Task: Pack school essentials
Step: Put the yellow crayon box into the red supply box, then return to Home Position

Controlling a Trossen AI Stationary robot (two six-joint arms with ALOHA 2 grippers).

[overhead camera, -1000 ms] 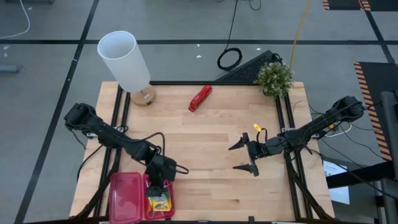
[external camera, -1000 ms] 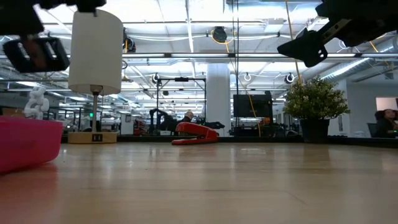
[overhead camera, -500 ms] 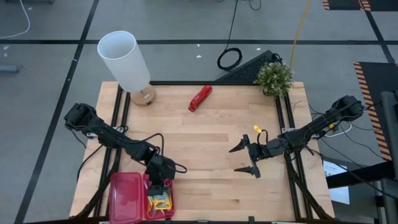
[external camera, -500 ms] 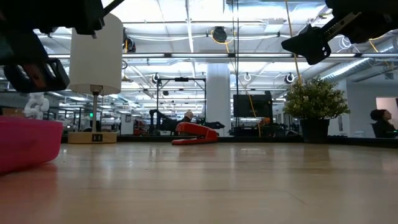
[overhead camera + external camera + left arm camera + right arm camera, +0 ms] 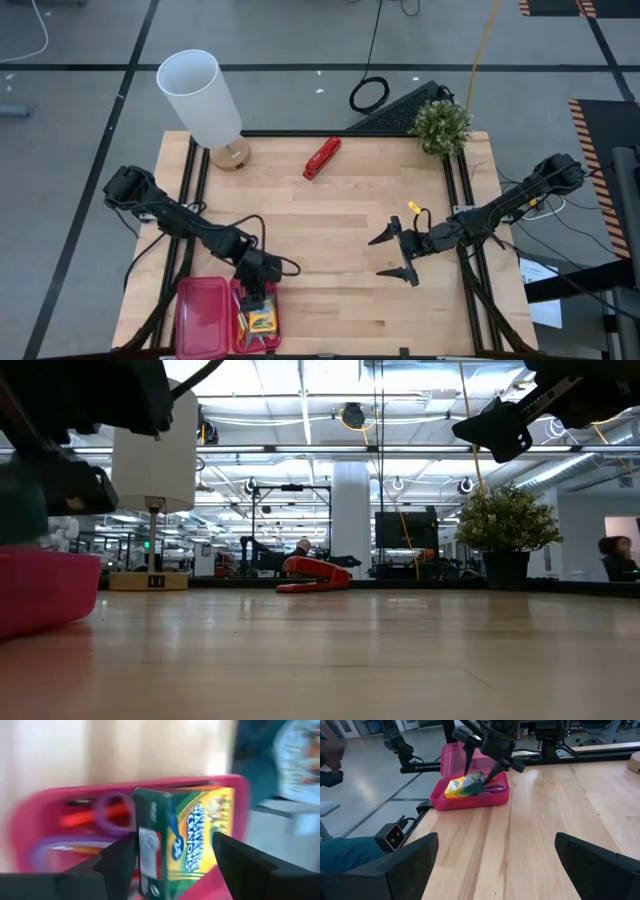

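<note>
A pale wooden table (image 5: 330, 230) fills the middle of the high view, on a grey floor crossed by dark lines; the low view shows a hall with ceiling lights behind; a white lamp (image 5: 200, 98) stands upper left; the pink box (image 5: 200, 318), lower left, holds the crayon box (image 5: 262, 322); the left gripper (image 5: 257, 302), fingers spread, hangs over it; the right gripper (image 5: 397, 252) hovers right of centre, spread wide.
</note>
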